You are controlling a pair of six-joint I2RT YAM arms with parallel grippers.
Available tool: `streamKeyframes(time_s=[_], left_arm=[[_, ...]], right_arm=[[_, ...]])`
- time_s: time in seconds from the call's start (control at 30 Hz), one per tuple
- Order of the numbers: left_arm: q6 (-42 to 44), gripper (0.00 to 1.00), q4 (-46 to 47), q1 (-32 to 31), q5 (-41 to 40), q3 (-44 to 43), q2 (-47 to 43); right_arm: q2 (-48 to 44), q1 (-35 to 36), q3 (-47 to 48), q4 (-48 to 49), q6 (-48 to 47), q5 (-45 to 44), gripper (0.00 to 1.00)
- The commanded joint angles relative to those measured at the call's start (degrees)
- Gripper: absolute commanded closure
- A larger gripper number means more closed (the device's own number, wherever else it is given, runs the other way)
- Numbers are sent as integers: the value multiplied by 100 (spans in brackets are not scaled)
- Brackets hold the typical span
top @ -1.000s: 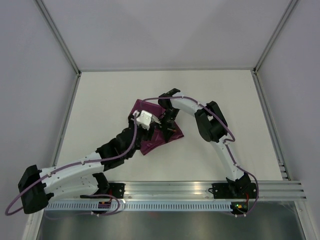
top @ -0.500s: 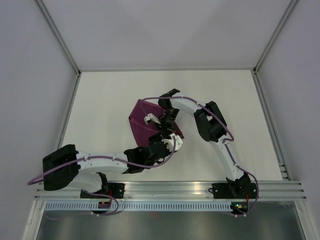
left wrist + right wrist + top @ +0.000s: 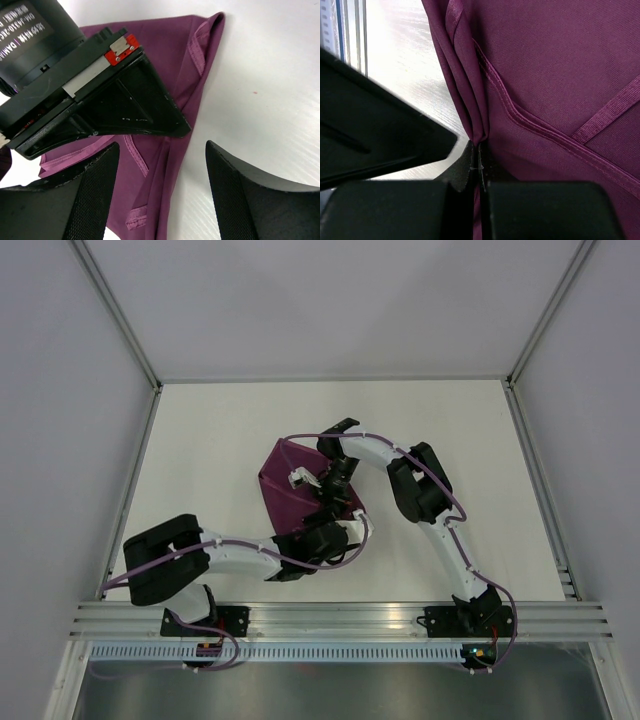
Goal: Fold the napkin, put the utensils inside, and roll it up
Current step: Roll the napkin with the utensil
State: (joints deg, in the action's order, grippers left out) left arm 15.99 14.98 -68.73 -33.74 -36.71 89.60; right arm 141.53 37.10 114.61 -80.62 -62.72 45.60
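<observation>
Near the middle of the bench (image 3: 200, 440): the napkin (image 3: 285, 475), lying flat as a folded piece with several layers stacked along one edge. Outline from overhead partly hidden under both sets of jaws.

Clenched on it: the right jaws, shut tight over a bunch of layered hem at the near-right edge, with cloth nipped between the pads (image 3: 464, 172) in the right wrist view.

Released: the left jaws, spread wide, with nothing gripped between the fingers (image 3: 95, 200). Hanging just above that same edge, close beside the right jaws.

From the left wrist, cloth mostly ahead and to the left of the open jaws. Folded border passing between the two fingers and running away from them lengthwise.

No utensils visible in any view. Probably mid-fold, so well short of loading and rolling.

Next, likely a drop of the left jaws onto the border directly below, the nearest free cloth. Calls for a bite across the hem, not along it, and clear of the right jaws crowding the same spot. Risk of catching only the top layer.
</observation>
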Motion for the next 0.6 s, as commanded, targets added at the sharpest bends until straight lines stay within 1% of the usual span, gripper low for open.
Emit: streamKeyframes(time_s=[0.0,0.17,0.2,0.57], left_arm=[[-25,26,93,245,121,-196,84],[-105,27,-188,439,403,-249,75],[-148,27,-389,500,455,-319,92],[-430,29,-1339,843,1457,-785,286]], right_arm=[[296,-19,53,-226,-214,-227,100],[296,-28,53,-235,-188,-236,100],[296,-36,53,-218,-179,-236,100],[331,-63,44,-217,-188,-254,100]])
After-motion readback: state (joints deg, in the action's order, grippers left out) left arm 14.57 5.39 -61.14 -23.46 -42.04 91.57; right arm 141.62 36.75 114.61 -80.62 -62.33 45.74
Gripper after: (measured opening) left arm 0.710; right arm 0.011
